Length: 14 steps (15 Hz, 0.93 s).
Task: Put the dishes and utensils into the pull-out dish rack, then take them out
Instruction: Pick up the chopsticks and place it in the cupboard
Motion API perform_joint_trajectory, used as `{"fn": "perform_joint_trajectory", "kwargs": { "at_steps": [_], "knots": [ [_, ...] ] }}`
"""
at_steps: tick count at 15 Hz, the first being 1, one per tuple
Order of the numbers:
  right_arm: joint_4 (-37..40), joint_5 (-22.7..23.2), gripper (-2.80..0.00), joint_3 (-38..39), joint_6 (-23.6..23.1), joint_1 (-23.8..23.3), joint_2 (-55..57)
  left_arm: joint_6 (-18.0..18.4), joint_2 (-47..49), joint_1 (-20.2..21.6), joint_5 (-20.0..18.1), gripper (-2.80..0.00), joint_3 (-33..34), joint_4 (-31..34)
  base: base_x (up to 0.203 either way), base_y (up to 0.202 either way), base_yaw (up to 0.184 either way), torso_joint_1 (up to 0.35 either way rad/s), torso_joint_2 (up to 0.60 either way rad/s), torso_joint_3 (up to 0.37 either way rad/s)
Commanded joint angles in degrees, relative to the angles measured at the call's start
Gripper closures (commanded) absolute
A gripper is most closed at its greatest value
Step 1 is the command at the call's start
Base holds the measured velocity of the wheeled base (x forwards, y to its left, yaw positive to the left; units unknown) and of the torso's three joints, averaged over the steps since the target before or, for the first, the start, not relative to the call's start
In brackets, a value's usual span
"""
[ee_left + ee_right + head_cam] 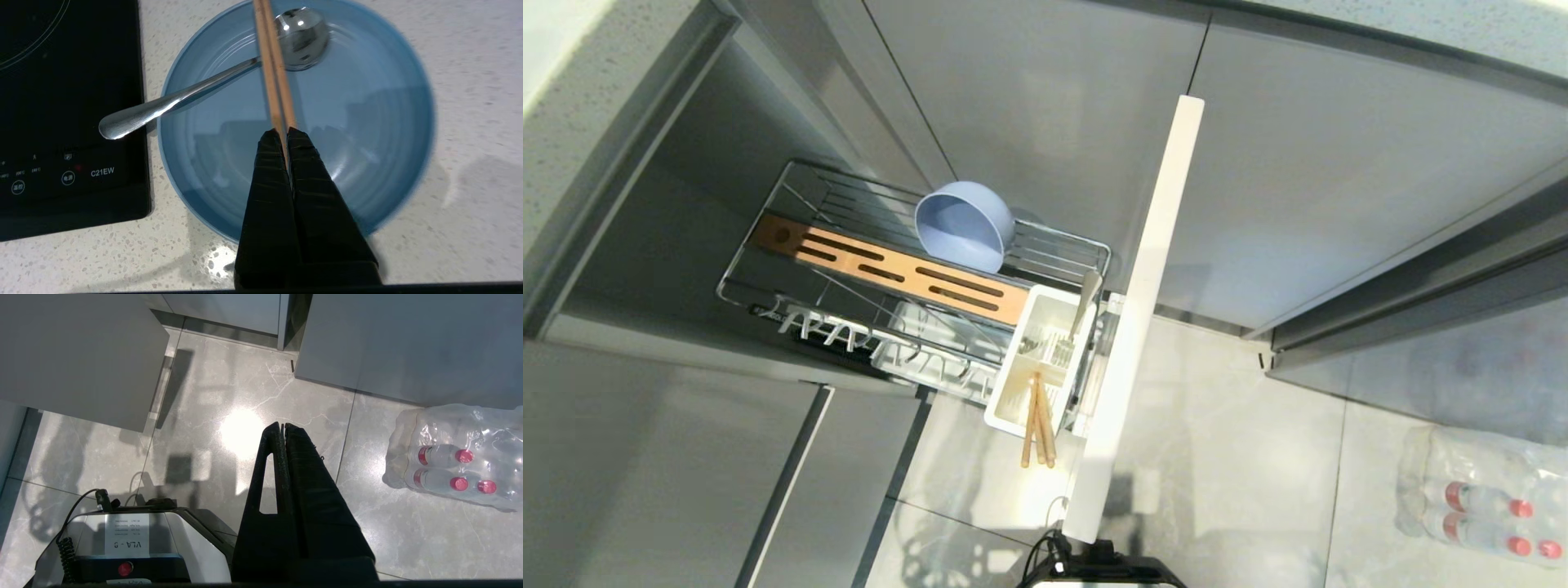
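In the left wrist view my left gripper (285, 132) is shut on two light-brown chopsticks (274, 61), which reach out over a light-blue plate (367, 122) on a speckled countertop (482, 81). A metal spoon (184, 96) lies in that plate, its handle over the rim. The head view has no arm in it. It shows the pull-out dish rack (768, 278) drawn out, with a grey-blue bowl (964, 224) tilted on its wires. Its white caddy (1013, 400) holds several chopsticks (1037, 425) and a spoon (1086, 298). My right gripper (282, 426) hangs shut and empty above the floor.
A black induction cooktop (61, 102) lies beside the plate. The rack's white front panel (1143, 310) stands edge-on beside the caddy, and a slotted wooden bar (890, 269) crosses the rack. A wrapped pack of water bottles (1478, 498) sits on the floor. My own base (122, 539) is below the right gripper.
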Motion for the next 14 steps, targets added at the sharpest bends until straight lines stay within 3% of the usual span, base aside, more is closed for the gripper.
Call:
{"fn": "perform_joint_trajectory", "kwargs": {
  "at_steps": [1, 4, 6, 9, 10, 14],
  "knots": [
    [-0.02, 0.00, 0.00, 0.00, 0.04, -0.04, 0.03, -0.36, 2.06, 1.11, 0.14, 0.00, 0.85, 0.45, 0.000, 0.000, 0.000, 0.000, 0.00, 0.000],
    [-0.02, 0.00, 0.00, 0.00, 0.04, -0.04, 0.08, -0.38, 3.53, 1.89, -0.67, 0.00, 0.81, 0.28, 0.000, 0.000, 0.000, 0.000, 0.00, 0.000],
    [-0.02, 0.00, 0.00, 0.00, 0.04, -0.04, 0.06, -0.45, 4.50, 2.72, -4.59, 0.00, 0.50, 0.15, 0.000, 0.000, 0.000, 0.000, 0.00, 0.000],
    [-0.02, 0.00, 0.00, 0.00, 0.04, -0.04, 0.09, -0.46, 5.37, 2.77, -5.28, 0.00, 0.67, 0.10, 0.000, 0.000, 0.000, 0.000, 0.00, 0.000],
    [-0.02, 0.00, 0.00, 0.00, 0.04, 0.02, 0.01, -0.46, 5.63, 2.77, -5.47, -2.80, 0.47, -0.07, 0.000, 0.000, 0.000, 0.000, 0.00, 0.000],
    [-0.02, 0.00, 0.00, 0.00, 0.04, -0.04, 0.09, -0.46, 5.57, 3.03, -5.58, -2.80, -0.06, -0.34, 0.000, 0.000, 0.000, 0.000, 0.00, 0.000]
  ]
}}
